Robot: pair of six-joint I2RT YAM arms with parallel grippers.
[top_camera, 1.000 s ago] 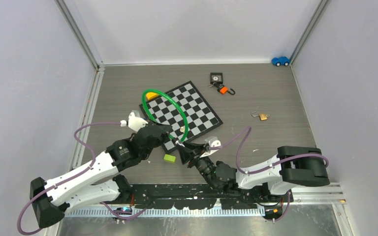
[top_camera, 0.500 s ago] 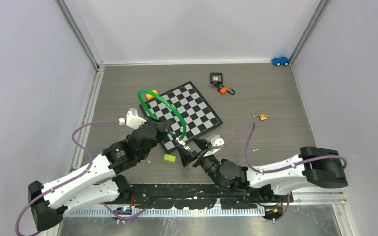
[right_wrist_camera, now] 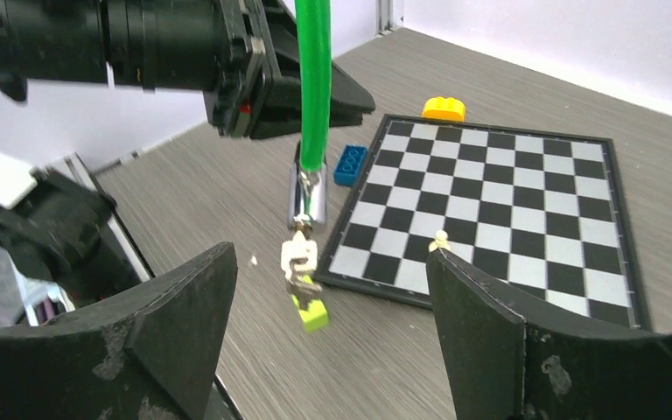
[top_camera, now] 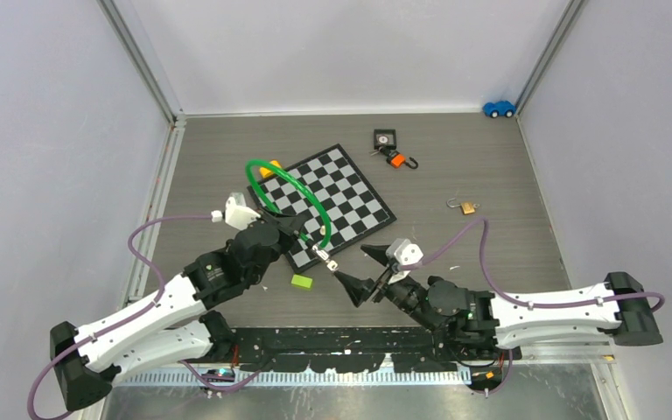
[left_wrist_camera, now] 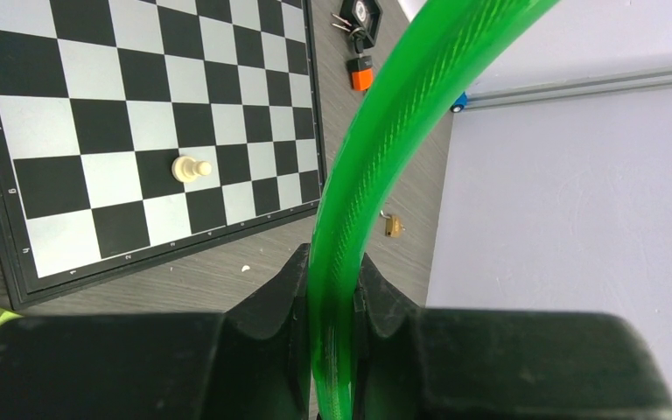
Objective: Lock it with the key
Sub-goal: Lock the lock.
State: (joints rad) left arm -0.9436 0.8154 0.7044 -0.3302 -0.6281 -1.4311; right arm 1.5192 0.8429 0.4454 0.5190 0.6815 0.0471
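Two arms: both reach in from the near edge of the grey wood-grain desk (top_camera: 490,175), and their tips are close together.
Left tool (left_wrist_camera: 332,271): narrow, pinched on the green cable loop lock (left_wrist_camera: 385,131), which runs up between its black fingers.
Green cable loop lock: held off the desk, arching over the left corner of the black-and-white checkerboard (top_camera: 350,188).
Silver metal barrel (right_wrist_camera: 304,199): the cable's lower end, hanging upright just below the left tool.
Small silver key (right_wrist_camera: 300,267): dangles from the bottom of the barrel (whether it sits in a keyhole cannot be told), above the lime-green block (right_wrist_camera: 312,311).
Right tool (top_camera: 348,261): spread wide and holding nothing. It points at the barrel and key and is apart from both. In its own wrist view the key hangs between its two black fingers.
White pawn (left_wrist_camera: 191,168): stands upright on the checkerboard, near the front edge.
Yellow block (right_wrist_camera: 444,108): just beyond the board's far-left edge.
Blue brick (right_wrist_camera: 348,164): on the desk beside the board's left edge.
Small brass padlock (top_camera: 466,207): on the desk, right of the board, shackle open.
Black-and-orange key bunch (top_camera: 389,149): right of the board's far corner.
Blue toy car (top_camera: 499,108): in the far right corner.
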